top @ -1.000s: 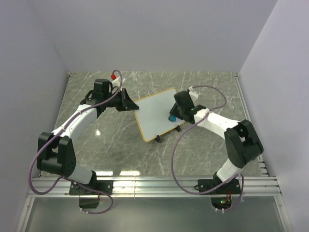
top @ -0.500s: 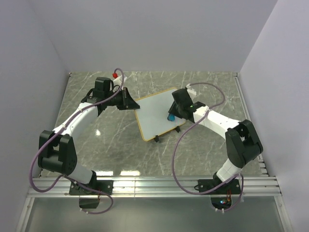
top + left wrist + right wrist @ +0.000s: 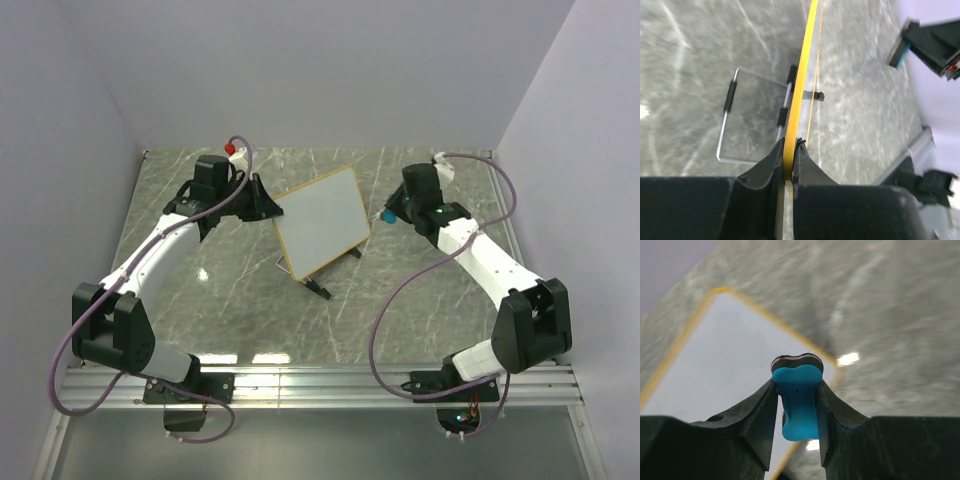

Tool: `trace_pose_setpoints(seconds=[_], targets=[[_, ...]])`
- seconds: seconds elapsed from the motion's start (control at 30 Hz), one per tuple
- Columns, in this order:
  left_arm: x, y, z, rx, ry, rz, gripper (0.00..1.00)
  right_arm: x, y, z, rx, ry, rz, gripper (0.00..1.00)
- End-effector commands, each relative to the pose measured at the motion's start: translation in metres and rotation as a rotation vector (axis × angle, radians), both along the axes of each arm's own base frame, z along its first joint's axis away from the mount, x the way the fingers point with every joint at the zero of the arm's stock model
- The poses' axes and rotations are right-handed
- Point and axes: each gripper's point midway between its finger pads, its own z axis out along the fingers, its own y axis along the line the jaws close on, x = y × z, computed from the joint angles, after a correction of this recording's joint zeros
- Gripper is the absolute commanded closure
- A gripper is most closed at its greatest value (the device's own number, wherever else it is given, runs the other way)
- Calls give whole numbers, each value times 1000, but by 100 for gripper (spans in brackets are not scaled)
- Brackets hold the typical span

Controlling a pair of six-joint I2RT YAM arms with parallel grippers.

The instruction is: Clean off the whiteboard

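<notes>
Left wrist view: whiteboard (image 3: 800, 85) edge-on only, face not visible; near end lost between left gripper (image 3: 790, 150) fingers. Right wrist view: marble table (image 3: 890, 300) blurred. Blue eraser (image 3: 797, 405) lower end visible between right gripper (image 3: 796, 385) fingers. Board's left side runs out of frame; lower part behind gripper body.

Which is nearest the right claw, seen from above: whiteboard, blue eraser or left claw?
1. The blue eraser, pinched in the right claw itself.
2. The whiteboard, just to its left.
3. The left claw, clamped on the board's far left edge.
</notes>
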Motion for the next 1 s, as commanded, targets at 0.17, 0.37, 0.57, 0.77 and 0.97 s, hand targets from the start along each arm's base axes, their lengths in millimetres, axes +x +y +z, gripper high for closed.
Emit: trace_pose_setpoints(seconds=[0.17,0.37,0.57,0.77,0.97], targets=[[24,40,-7,157,-76,202,100,-30,-77,-58,-168,187,-147,100],[22,40,-15,146,-66,207,100,-36,-87,-103,-125,294,-165,100],[16,40,-30,143,-35,219,100,-37,-74,-140,-132,393,-64,89],[7,48,-35,166,-38,261,100,-45,-72,-154,-117,434,-50,32],[-5,47,-29,168,-51,290,100,-38,-69,-139,-103,422,-45,21]])
